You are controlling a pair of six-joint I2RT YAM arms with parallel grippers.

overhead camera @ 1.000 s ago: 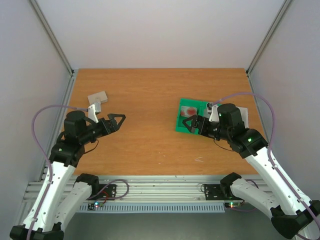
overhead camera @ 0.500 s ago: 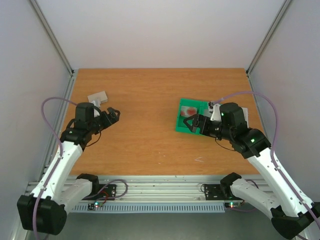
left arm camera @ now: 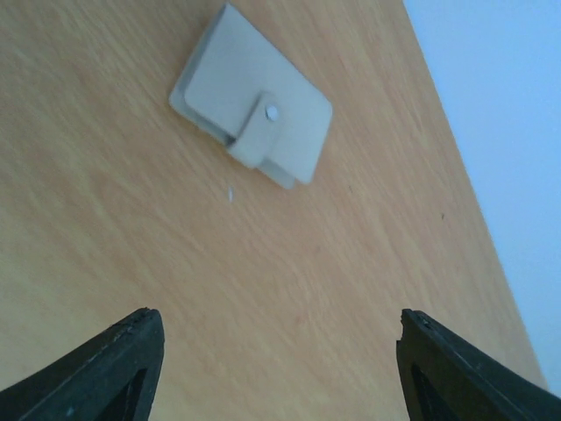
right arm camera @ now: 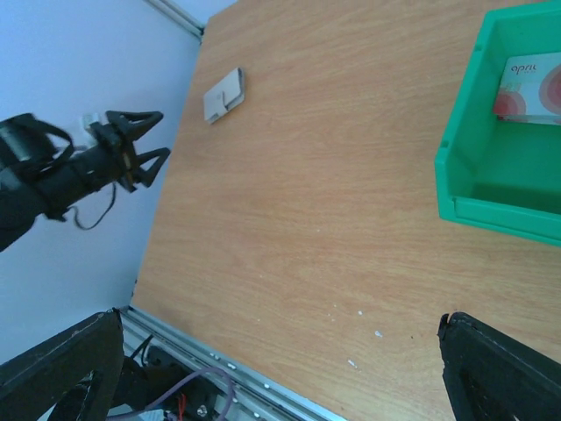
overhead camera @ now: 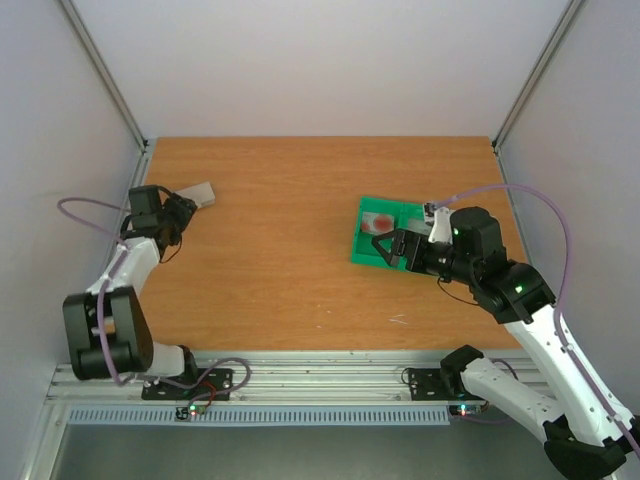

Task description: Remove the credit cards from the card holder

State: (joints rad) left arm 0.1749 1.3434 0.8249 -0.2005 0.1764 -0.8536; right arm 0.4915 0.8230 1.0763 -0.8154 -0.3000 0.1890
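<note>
Left end effector (left arm camera: pixel 276 323) hovers with its jaws apart and empty. The right end effector (overhead camera: pixel 388 247) stands wide open, also empty. There are two arms, one card holder (left arm camera: pixel 250 110), one green tray (right arm camera: pixel 456 167), and one white box with red marks lying in the tray. The wood-grain worktop (overhead camera: pixel 300 280) sits between pale walls. The card holder lies flat near the far left corner, just ahead of the left end effector and not touching it.
</note>
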